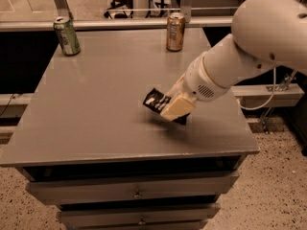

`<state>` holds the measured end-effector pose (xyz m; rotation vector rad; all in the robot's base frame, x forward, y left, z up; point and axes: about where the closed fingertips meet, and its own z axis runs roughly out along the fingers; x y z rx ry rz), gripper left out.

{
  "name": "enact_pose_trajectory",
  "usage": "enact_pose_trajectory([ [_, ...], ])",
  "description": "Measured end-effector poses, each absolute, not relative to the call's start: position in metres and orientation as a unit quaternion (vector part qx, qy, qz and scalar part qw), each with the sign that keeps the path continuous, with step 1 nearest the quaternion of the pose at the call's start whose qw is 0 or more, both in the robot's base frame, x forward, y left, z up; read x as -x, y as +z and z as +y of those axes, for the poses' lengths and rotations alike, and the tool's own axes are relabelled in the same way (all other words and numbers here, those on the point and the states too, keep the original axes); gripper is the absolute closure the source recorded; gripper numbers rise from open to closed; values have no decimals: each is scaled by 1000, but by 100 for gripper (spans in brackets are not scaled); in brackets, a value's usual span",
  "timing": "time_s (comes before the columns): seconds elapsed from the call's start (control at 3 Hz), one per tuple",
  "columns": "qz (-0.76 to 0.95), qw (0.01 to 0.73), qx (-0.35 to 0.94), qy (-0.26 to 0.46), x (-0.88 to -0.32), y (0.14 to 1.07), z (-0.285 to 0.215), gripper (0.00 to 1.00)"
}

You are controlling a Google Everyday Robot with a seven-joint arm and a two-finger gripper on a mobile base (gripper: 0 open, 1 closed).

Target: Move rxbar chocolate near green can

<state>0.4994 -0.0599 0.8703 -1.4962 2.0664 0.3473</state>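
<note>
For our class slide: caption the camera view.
Gripper holds the rxbar chocolate over the table; the green can stands at its back-left corner.

Camera: one view, set high on the near side of the grey table (96, 109), looking down and across it to the far edge.
Range: close enough that the tabletop fills most of the picture.
Far side: green can (66, 36) top left, gold-brown can (175, 31) top centre.
Near side: drawer fronts (134, 191) at the bottom.
My arm (240, 56): enters from the upper right, cropped by the edge.
My gripper (176, 110): just right of centre, clamped on the rxbar chocolate (154, 100).
</note>
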Motion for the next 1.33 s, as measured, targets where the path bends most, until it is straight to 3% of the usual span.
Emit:
enact_pose_trajectory([
  [0.67,767,295,557,123,-508,887,-61,100],
  [1.33,727,372,561,133,-597,910,-7,100],
])
